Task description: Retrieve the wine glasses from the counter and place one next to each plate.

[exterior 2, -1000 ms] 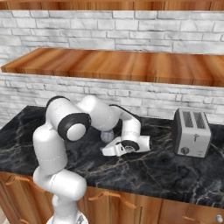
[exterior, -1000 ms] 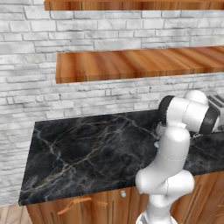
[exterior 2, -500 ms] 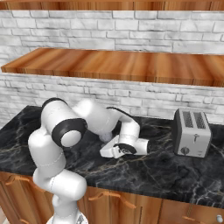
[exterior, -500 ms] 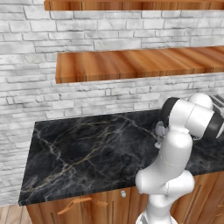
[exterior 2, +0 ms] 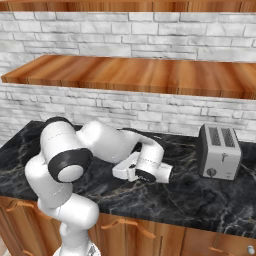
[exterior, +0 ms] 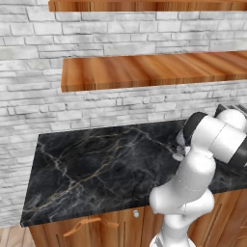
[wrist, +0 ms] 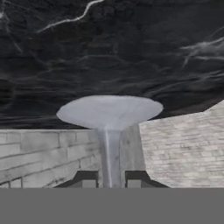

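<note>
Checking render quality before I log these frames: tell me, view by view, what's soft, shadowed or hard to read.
Hand view: the wine glass foot and stem look soft and pale, the counter marble is smeared, and the fingertips are dim. Left base view: even light, the arm hides the gripper. Right base view: crisp, the toaster casts a faint shadow.

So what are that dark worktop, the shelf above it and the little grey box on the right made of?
The black veined worktop looks like polished marble, going by its pale and tan veins. The long brown shelf appears to be wood with visible grain. The grey two-slot toaster looks like brushed metal, though it could be plastic.
</note>
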